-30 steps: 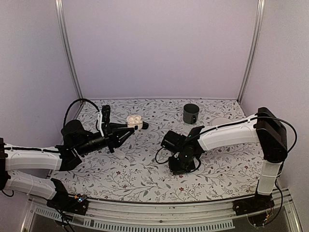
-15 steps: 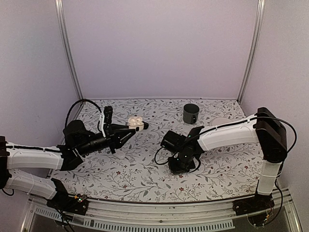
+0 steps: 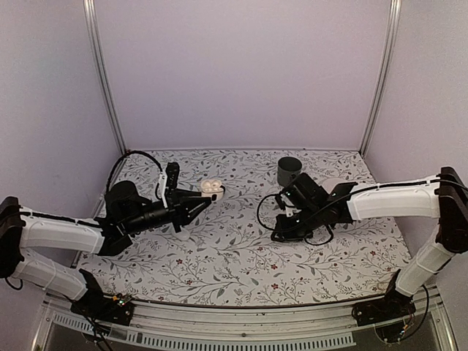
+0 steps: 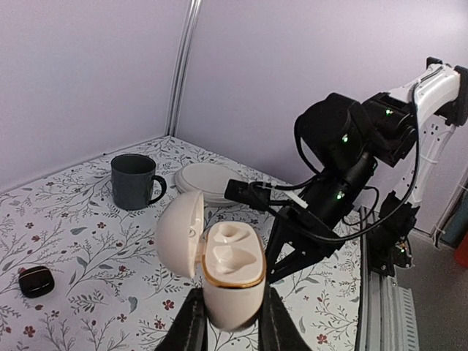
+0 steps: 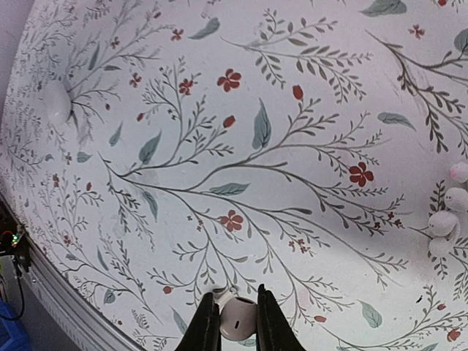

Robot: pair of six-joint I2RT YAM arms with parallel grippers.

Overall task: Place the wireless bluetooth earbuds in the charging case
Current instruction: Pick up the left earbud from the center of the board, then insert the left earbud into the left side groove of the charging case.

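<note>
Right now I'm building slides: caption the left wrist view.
Left gripper holds the open charging case upright, with the right arm beyond it.

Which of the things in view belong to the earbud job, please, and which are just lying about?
Part of the job:
charging case, open, held by the left gripper
earbud, pinched in the right gripper

Just lying about:
dark mug
white plate
small black object
</note>
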